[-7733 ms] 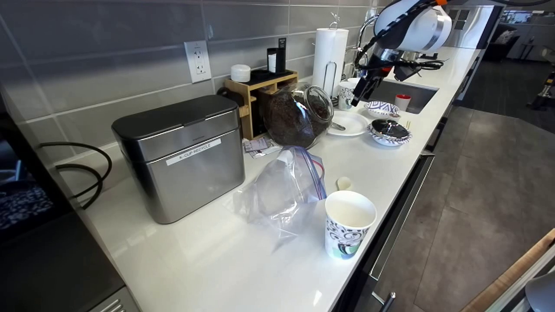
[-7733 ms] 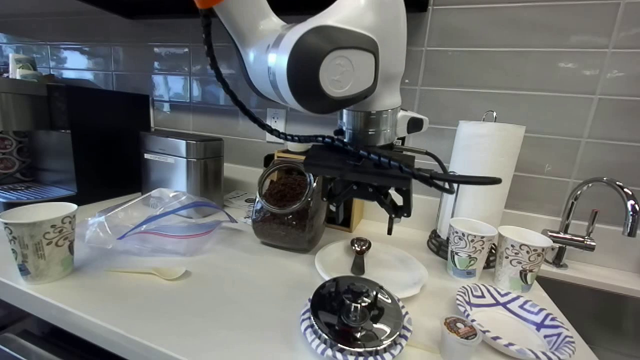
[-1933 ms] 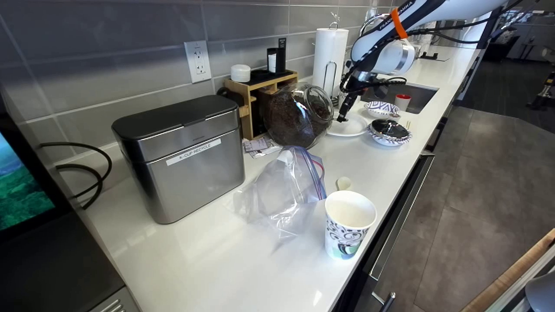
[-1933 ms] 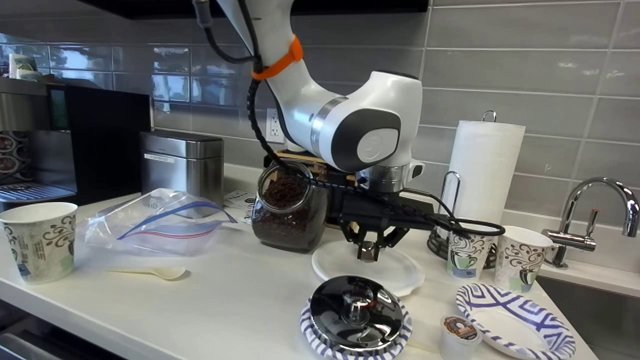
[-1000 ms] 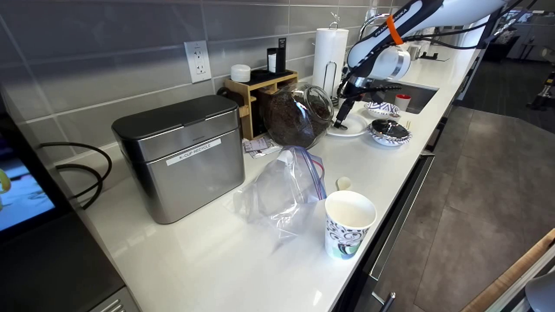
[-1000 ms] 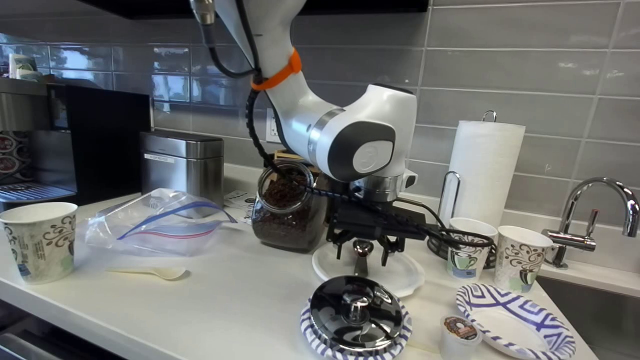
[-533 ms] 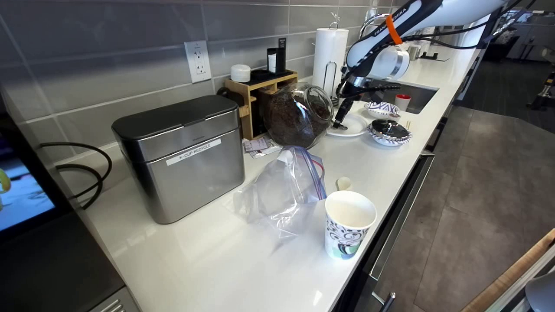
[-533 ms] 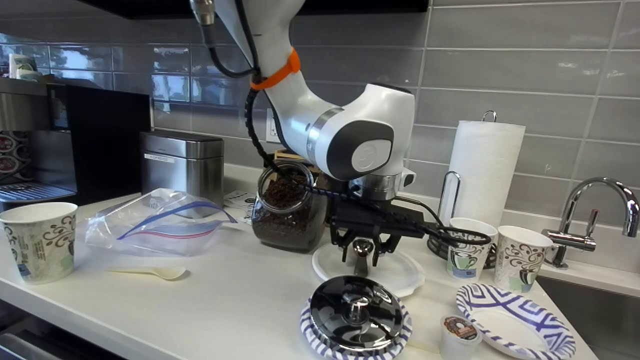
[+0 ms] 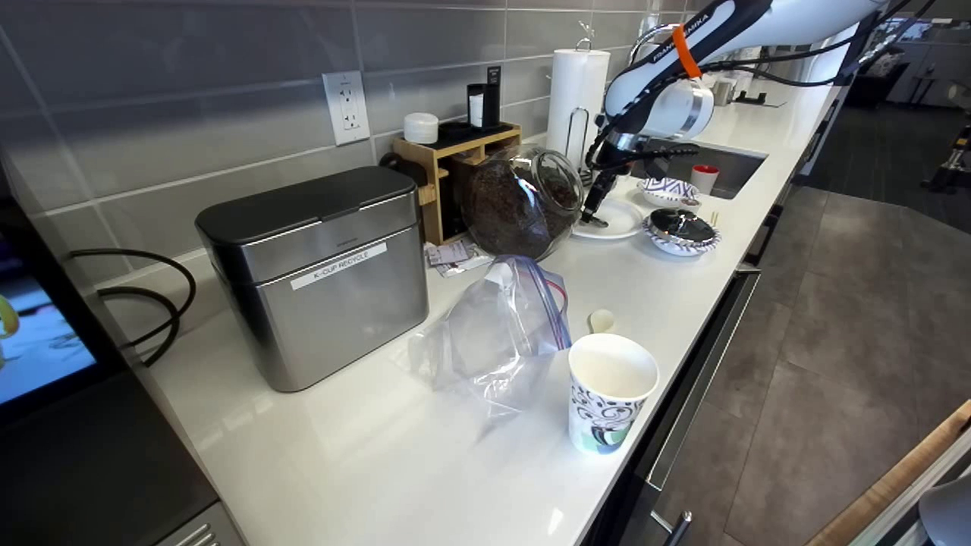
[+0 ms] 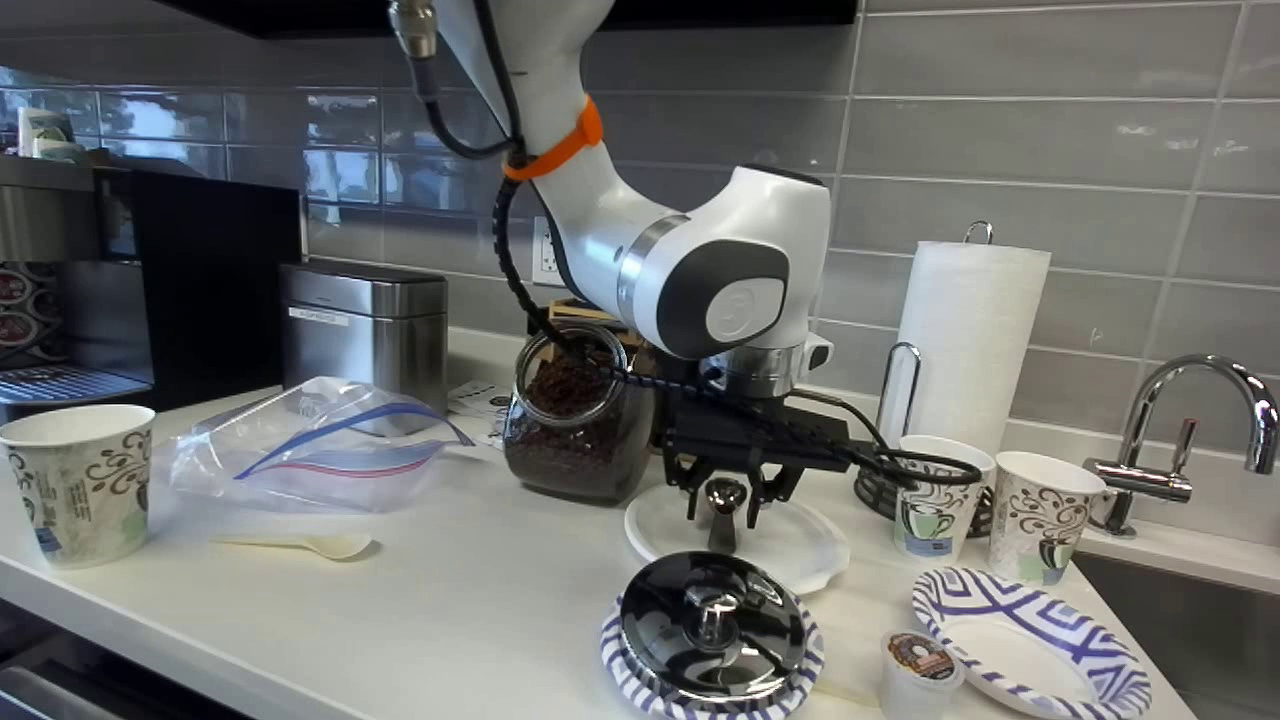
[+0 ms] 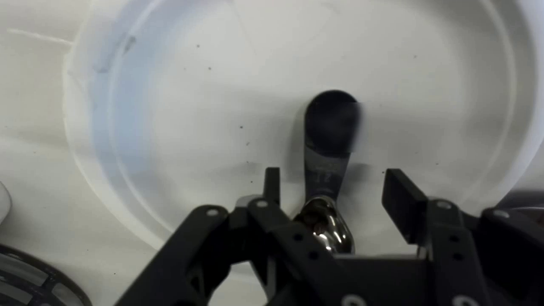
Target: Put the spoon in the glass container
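Two jaws of the gripper [image 11: 332,186] stood apart, astride the measuring spoon [image 11: 325,172] — pinching near its rounded metal end risked skidding it across the white plate [image 11: 204,119].

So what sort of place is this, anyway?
It looks like a kitchen, probably a shared one such as an office break room, though I can't be certain. The clues are a metal bin labelled "K-CUP RECYCLE", a chrome faucet and a paper towel roll.
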